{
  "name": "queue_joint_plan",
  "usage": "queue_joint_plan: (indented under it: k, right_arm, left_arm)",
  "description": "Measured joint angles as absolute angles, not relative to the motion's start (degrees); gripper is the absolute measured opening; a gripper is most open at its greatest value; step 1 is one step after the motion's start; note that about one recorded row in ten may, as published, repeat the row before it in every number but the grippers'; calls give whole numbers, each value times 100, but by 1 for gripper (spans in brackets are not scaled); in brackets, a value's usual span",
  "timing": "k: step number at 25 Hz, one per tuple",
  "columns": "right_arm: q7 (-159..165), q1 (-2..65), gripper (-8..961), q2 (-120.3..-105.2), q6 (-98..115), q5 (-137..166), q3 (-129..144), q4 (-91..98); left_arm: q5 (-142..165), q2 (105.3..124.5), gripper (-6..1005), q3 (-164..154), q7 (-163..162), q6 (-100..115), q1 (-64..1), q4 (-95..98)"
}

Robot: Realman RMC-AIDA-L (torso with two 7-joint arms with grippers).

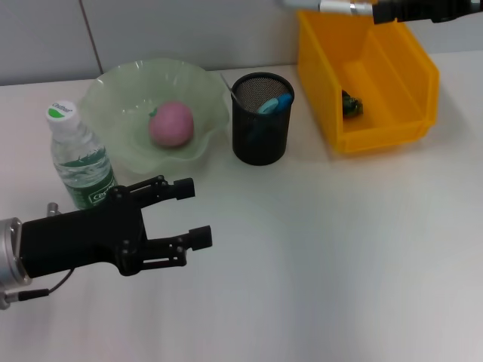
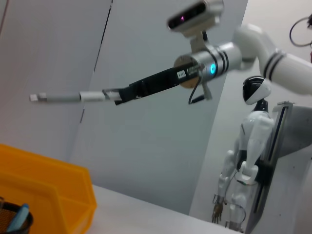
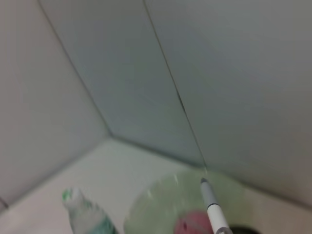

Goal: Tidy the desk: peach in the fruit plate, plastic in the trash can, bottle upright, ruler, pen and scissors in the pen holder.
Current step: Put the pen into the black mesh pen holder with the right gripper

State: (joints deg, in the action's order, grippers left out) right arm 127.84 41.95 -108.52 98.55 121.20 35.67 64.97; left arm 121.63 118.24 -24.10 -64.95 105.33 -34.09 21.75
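Right gripper (image 2: 117, 95) clamps slim grey pen (image 2: 63, 97), high over yellow plastic bin (image 1: 370, 83). Swing it above black mesh pen holder (image 1: 261, 118), tip pen vertical, then drop. Left gripper (image 1: 192, 213) open, idle nr table (image 1: 339, 256).

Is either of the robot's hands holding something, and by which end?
The right hand holds a pen by one end, high above the yellow bin. The left hand is open, empty.
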Motion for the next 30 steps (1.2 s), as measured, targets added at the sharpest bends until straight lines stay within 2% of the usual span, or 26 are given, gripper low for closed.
queue_joint_plan:
  k: [2, 4, 9, 11, 22, 30]
  right_arm:
    - [13190, 4582, 153, -10699, 10099, 12716, 3633, 6483]
    - [13410, 4945, 154, -10629, 10255, 13282, 3668, 6415]
    - [13549, 5926, 156, -10598, 10332, 14653, 4011, 5786]
    - [13554, 6055, 157, -10599, 10290, 14776, 4087, 5673]
    - [13789, 6742, 161, -10693, 9534, 15308, 4973, 4941]
    - [13825, 7106, 165, -10945, 8856, 15869, 5089, 4294]
  left_arm:
    - [12172, 11821, 861, -2410, -6485, 10524, -3405, 2243]
    - [12187, 11821, 861, -2412, -6482, 10519, -3404, 2275]
    - [12198, 11819, 862, -2439, -6477, 10480, -3415, 2335]
    - [12199, 11818, 862, -2459, -6489, 10466, -3415, 2388]
    - [12204, 11848, 862, -2487, -6520, 10426, -3418, 2350]
    - [12205, 11861, 862, -2488, -6528, 10368, -3395, 2293]
